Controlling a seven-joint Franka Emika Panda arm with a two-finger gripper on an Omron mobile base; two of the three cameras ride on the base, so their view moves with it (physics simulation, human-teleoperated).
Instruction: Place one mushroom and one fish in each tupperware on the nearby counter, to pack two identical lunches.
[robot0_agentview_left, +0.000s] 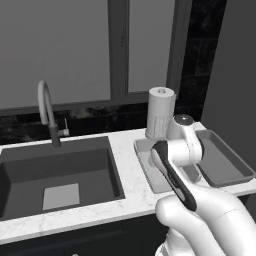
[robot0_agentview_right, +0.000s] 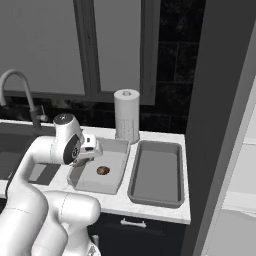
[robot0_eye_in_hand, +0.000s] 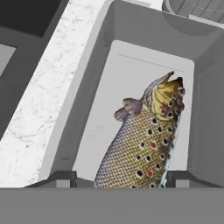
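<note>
— White stone table, dark sink on the left, two grey tubs to its right. Which tub are we at?

— Left tub, next to the sink. The right tub looks bare. A paper roll stands at the far edge behind them.

— And the fish?

— Over the left tub's floor, head pointing down into it, thick middle between the fingers. The mushroom lies on that tub's floor, to the right of the hand.

— Is the hand clamped on it?

— Its jaws stand wide with the body between them. I cannot tell whether they press it or have let go.

— How would it handle?

— Light, I'd judge, but smooth-skinned and tapering, so likely to slide. Take it across the thick middle, not the thin tail. It looks soft enough that a gentle squeeze should do.

— The mushroom?

— Small, round and light. It may roll, so pinch it across the cap.
</note>
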